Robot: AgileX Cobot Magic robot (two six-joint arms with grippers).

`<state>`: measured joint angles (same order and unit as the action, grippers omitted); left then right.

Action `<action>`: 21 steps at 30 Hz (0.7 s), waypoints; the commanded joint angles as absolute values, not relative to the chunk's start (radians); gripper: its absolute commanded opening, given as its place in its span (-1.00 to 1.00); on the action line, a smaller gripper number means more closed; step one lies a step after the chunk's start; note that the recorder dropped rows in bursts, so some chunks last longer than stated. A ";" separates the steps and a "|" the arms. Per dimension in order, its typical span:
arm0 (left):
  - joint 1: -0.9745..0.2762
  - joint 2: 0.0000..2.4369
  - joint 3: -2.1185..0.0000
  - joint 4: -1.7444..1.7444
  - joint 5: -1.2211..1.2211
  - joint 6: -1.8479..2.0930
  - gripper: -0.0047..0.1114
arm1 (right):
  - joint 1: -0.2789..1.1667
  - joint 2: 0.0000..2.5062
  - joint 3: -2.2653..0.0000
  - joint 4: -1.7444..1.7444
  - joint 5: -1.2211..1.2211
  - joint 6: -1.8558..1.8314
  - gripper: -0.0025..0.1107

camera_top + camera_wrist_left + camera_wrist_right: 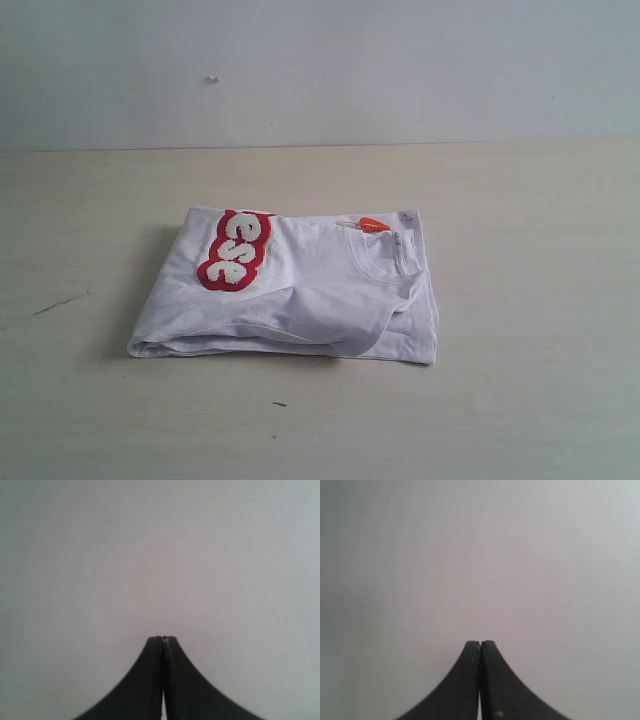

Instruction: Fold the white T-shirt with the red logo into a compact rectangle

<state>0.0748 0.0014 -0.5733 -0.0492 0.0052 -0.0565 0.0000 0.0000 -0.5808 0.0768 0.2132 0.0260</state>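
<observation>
One table (330,430) bears one folded white T-shirt (300,295).

We saw only the letters "ese" of the red logo (235,250); the rest was hidden in the folds of the white T-shirt (310,295). The orange neck tag (374,225) was too small to read. Picture edges cut off the left gripper (162,639) and the right gripper (480,642) behind their tips.

white t-shirt (300,295) folded, red logo (236,249) up
</observation>
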 commanded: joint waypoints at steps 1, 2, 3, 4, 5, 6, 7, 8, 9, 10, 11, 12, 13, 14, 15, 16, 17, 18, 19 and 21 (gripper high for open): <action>0.077 0.000 -0.569 -0.049 0.007 -0.056 -0.92 | -0.006 0.000 -0.586 0.071 0.211 0.029 -0.96; 0.077 0.000 -0.569 -0.049 0.007 -0.056 -0.92 | -0.006 0.000 -0.586 0.071 0.211 0.029 -0.96; 0.077 0.000 -0.569 -0.049 0.007 -0.056 -0.92 | -0.006 0.000 -0.586 0.071 0.211 0.029 -0.96; 0.077 0.000 -0.569 -0.049 0.007 -0.056 -0.92 | -0.006 0.000 -0.586 0.071 0.211 0.029 -0.96; 0.077 0.000 -0.569 -0.049 0.007 -0.056 -0.92 | -0.006 0.000 -0.586 0.071 0.211 0.029 -0.96; 0.077 0.000 -0.569 -0.049 0.007 -0.056 -0.92 | -0.006 0.000 -0.586 0.071 0.211 0.029 -0.96; 0.077 0.000 -0.569 -0.049 0.007 -0.056 -0.92 | -0.006 0.000 -0.586 0.071 0.211 0.029 -0.96; 0.077 0.000 -0.569 -0.049 0.007 -0.056 -0.92 | -0.006 0.000 -0.586 0.071 0.211 0.029 -0.96; 0.077 0.000 -0.566 -0.049 0.007 -0.056 -0.92 | -0.006 0.000 -0.586 0.071 0.211 0.029 -0.96; 0.077 0.000 -0.566 -0.049 0.007 -0.056 -0.92 | -0.006 0.000 -0.586 0.071 0.211 0.029 -0.96; 0.079 0.000 -0.561 -0.049 0.000 -0.056 -0.92 | -0.006 0.000 -0.586 0.067 0.211 0.029 -0.96; 0.079 0.000 -0.556 -0.049 0.000 -0.056 -0.92 | -0.006 0.000 -0.586 0.067 0.211 0.029 -0.96; 0.079 0.000 -0.548 -0.049 0.000 -0.056 -0.92 | -0.006 0.000 -0.586 0.069 0.211 0.029 -0.96; 0.079 0.000 -0.537 -0.049 0.000 -0.056 -0.92 | -0.006 0.000 -0.586 0.069 0.211 0.029 -0.96; 0.079 0.000 -0.526 -0.049 0.007 -0.056 -0.92 | -0.006 0.000 -0.586 0.069 0.211 0.029 -0.96; 0.079 0.000 -0.516 -0.049 0.007 -0.056 -0.92 | -0.006 0.000 -0.586 0.069 0.211 0.029 -0.96; 0.079 0.000 -0.502 -0.049 0.007 -0.056 -0.92 | -0.006 0.000 -0.586 0.069 0.211 0.029 -0.96; 0.079 0.000 -0.490 -0.049 0.007 -0.053 -0.92 | -0.006 0.000 -0.586 0.069 0.211 0.029 -0.96; 0.079 0.000 -0.481 -0.049 0.000 -0.051 -0.92 | -0.006 0.000 -0.586 0.069 0.211 0.029 -0.96; 0.079 0.000 -0.464 -0.049 0.000 -0.056 -0.92 | -0.006 0.000 -0.586 0.069 0.211 0.031 -0.96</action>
<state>0.0769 0.0014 -0.4865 -0.0492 0.0000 -0.0565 0.0000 0.0000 -0.5808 0.0768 0.2132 0.0269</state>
